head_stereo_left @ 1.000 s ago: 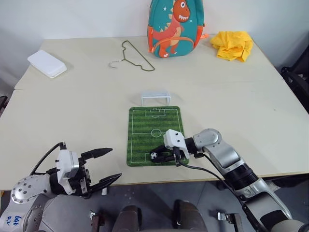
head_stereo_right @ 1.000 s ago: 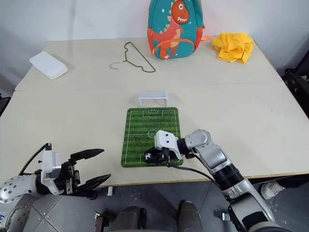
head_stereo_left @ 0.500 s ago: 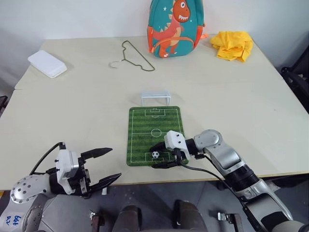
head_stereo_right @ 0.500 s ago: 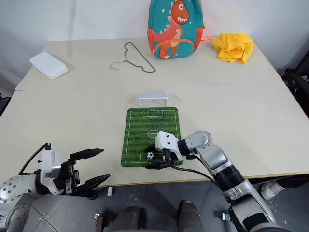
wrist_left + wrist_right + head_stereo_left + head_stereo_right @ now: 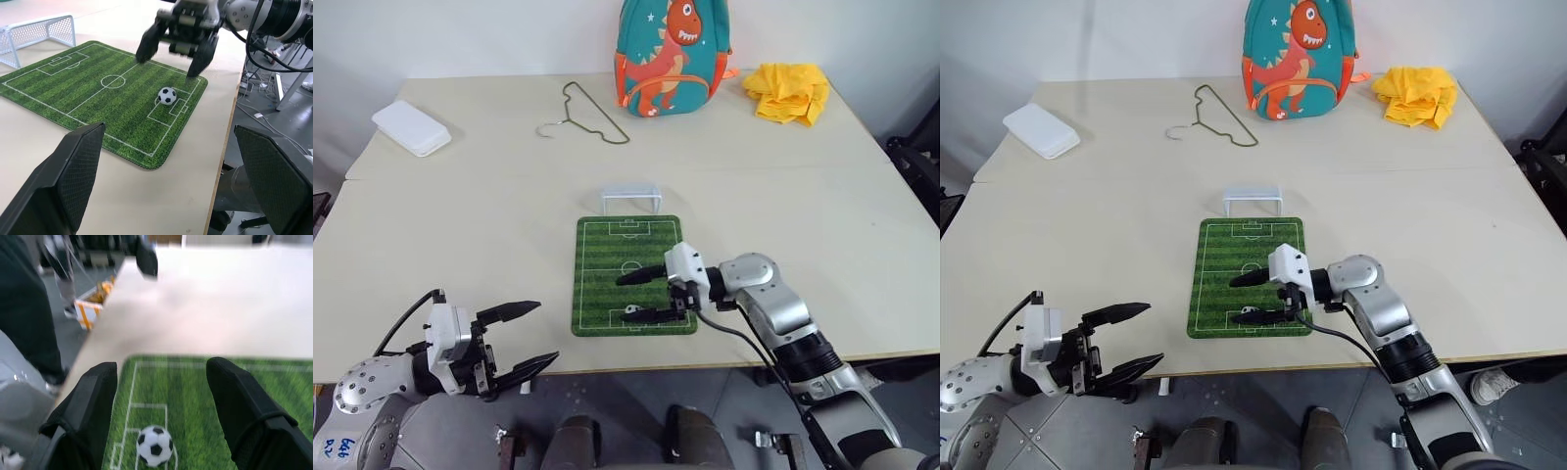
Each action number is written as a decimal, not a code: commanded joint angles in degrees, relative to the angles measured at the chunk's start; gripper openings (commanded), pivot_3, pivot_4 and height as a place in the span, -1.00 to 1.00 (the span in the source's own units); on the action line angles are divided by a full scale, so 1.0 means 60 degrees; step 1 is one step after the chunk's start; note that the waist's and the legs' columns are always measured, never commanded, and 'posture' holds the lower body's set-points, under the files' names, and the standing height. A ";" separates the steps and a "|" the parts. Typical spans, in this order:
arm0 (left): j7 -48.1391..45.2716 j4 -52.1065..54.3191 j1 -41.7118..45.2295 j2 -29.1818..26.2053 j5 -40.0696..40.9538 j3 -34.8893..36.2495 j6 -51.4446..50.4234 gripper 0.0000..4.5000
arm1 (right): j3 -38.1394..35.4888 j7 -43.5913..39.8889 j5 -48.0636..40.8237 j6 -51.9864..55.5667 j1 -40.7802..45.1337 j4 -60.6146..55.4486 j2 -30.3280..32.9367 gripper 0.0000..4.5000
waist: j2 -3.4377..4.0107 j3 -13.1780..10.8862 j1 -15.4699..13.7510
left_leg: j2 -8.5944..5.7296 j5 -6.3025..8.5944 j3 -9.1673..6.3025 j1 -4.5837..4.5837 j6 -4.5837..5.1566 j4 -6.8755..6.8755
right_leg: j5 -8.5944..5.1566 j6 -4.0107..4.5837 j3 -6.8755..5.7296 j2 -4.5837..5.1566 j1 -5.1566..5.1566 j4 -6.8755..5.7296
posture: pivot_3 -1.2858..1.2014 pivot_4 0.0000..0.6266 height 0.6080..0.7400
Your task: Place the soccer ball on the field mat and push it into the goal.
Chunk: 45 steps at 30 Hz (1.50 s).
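Observation:
The soccer ball (image 5: 167, 95) lies free on the field mat (image 5: 607, 257), in the penalty box at the near end, far from the goal (image 5: 629, 196). The white goal stands on the table just beyond the mat's far end. My right gripper (image 5: 628, 296) hovers open a little above the mat, pointing left. The ball (image 5: 155, 445) sits below and between its fingers (image 5: 88, 406), touching neither. My left gripper (image 5: 546, 333) is open and holds nothing, in front of the table's near edge, left of the mat.
A dinosaur backpack (image 5: 668, 54), a wire hanger (image 5: 582, 113) and a yellow cloth (image 5: 788, 90) lie along the table's far side. A white flat box (image 5: 408, 127) sits at the far left. Bare tabletop surrounds the mat.
My right gripper opened, let go of the ball and rose above the mat. The ball stayed on the mat's near end. The left arm kept still.

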State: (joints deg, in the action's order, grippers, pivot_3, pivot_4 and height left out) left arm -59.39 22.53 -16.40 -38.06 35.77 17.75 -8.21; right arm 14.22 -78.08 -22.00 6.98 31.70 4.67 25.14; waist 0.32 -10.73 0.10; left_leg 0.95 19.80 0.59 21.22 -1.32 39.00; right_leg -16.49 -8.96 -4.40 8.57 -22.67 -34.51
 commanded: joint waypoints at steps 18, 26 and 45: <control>-0.0838 -0.0546 0.0284 -0.0198 0.0011 0.0477 0.0336 1.00 | 0.0491 0.0580 0.0692 -0.0173 -0.2714 -0.2306 0.0838 -0.99 | -0.0012 -0.0002 0.0012 | 0.0010 0.0007 0.0028 -0.0015 0.0001 0.0001 | 0.0002 0.0004 0.0001 -0.0002 0.0000 0.0002 | 0.03 -0.52 1.00; -0.0750 -0.0296 0.0129 -0.0194 0.0079 0.0427 0.0247 1.00 | 0.1153 0.1462 0.1324 0.0036 -0.2121 -0.1756 -0.0029 -0.99 | -0.0012 -0.0001 0.0025 | 0.0010 0.0008 0.0028 -0.0014 0.0002 0.0005 | 0.0004 0.0008 0.0001 -0.0002 0.0000 0.0001 | 0.03 -0.52 1.00; -0.0224 -0.0029 0.0162 -0.0023 0.0096 0.0421 0.0173 1.00 | 0.0480 0.2716 0.2343 -0.2407 0.0909 0.2641 -0.1410 -0.99 | -0.0011 -0.0002 0.0214 | 0.0012 0.0008 0.0034 -0.0012 0.0000 0.0004 | 0.0004 0.0010 0.0001 -0.0003 -0.0017 -0.0021 | 0.03 -0.52 1.00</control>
State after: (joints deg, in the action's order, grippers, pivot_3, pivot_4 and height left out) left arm -61.19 20.41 -15.30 -38.51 35.73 19.93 -7.38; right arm 18.72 -62.57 -8.15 -3.98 36.30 18.79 17.27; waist 0.26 -10.74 1.38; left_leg 1.02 19.85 0.78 21.15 -1.32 39.02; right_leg -16.46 -8.90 -4.39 8.55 -22.78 -34.66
